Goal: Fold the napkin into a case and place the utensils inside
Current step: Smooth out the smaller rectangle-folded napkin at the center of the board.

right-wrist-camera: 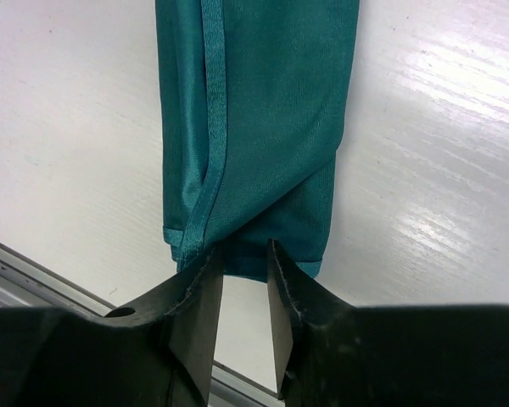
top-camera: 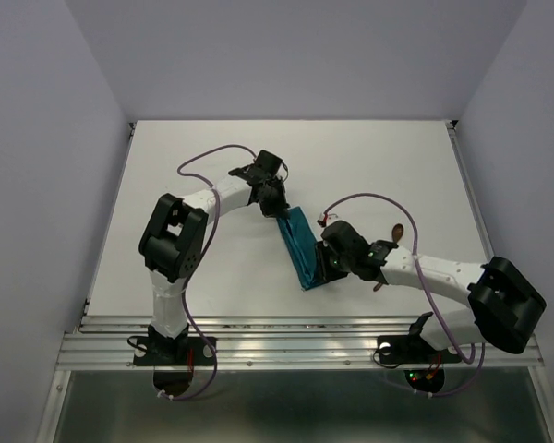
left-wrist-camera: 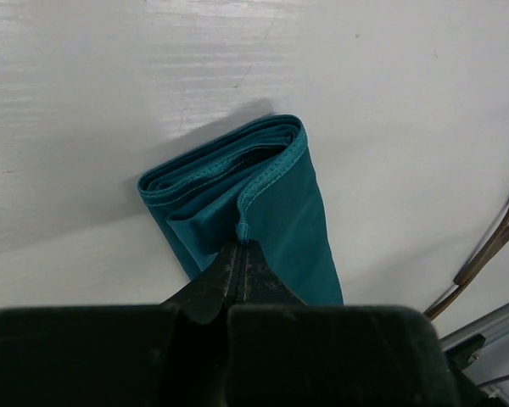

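Clamping tool, left gripper: jaws together, pinched on the hemmed edge of the top layer at the far end of the napkin.
Second tool, right gripper: jaws apart, tips at the near end of the strip, nothing held between them.
Napkin position: flat on the table, folded into a narrow strip lying between the two grippers.
Utensils: outside the cloth, on the table beside the right arm, partly hidden by it.
Risk, lift: only one layer is pinched and the near end is not pinned, so raising it too far would likely drag the strip or undo the folds.
Risk, right fingertip: it overlaps the hem corner, so a sideways move could snag and skew the strip.
Risk, insertion: a mouth opened too little may catch a utensil and push the cloth along.
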`<state>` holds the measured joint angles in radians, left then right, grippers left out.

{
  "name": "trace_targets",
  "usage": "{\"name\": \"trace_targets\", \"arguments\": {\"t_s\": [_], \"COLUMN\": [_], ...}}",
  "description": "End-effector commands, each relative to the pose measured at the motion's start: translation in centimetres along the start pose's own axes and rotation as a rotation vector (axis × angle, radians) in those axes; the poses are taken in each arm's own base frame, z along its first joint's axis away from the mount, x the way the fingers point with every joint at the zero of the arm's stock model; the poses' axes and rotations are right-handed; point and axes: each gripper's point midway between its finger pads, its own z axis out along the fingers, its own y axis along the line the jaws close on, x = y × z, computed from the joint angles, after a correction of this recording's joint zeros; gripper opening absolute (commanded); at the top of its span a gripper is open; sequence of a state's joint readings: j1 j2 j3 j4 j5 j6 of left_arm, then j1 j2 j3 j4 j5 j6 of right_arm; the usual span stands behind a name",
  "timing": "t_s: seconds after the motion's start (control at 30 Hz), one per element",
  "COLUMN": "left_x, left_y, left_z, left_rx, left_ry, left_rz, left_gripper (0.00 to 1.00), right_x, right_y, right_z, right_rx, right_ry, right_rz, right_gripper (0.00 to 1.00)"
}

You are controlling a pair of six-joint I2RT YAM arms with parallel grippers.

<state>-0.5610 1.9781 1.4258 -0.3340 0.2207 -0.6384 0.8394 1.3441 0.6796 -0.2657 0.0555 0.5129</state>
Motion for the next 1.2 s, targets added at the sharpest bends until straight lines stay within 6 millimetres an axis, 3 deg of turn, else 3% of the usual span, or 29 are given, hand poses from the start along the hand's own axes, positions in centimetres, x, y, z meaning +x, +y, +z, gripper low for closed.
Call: {"name": "trace_targets", "arguments": {"t_s": [0.0, 0.17, 0.3, 0.47, 0.73, 1.03, 1.17], "left_x": [-0.5, -0.1, 0.3, 0.8, 2.3, 3.8, 4.2], "left_y": [-1.8, -2.0, -1.1, -0.9, 0.3, 1.4, 1.6], "left_z": [-2.7, -3.4, -2.8, -3.3, -3.7, -3.3, -3.1], "left_rx": [0.079, 0.099, 0.073, 0.08, 0.063, 0.061, 0.059], "left_ry": [-0.042, -0.044, -0.027, -0.029, -0.004, 0.021, 0.033], "left_rz": [0.006, 0.007, 0.004, 0.001, 0.015, 0.01, 0.016], "left_gripper": [0.0, 0.0, 0.0, 0.0, 0.0, 0.0, 0.0], "right_x": [-2.5, -4.6, -6.1, -6.7, -3.4, 2.7, 3.5], "right_y": [0.8, 1.8, 3.0, 3.7, 2.6, -0.1, -0.5], "right_z": [-1.2, -1.5, -1.6, -1.4, 0.3, 1.3, 1.9], "right_rx": [0.01, -0.003, -0.028, -0.035, -0.009, 0.024, 0.034], "right_ry": [-0.063, -0.101, -0.116, -0.1, 0.003, 0.126, 0.136], "right_rz": [-0.003, -0.008, -0.013, -0.001, 0.032, 0.066, 0.062], "right_gripper": [0.34, 0.37, 0.37, 0.36, 0.33, 0.28, 0.27]}}
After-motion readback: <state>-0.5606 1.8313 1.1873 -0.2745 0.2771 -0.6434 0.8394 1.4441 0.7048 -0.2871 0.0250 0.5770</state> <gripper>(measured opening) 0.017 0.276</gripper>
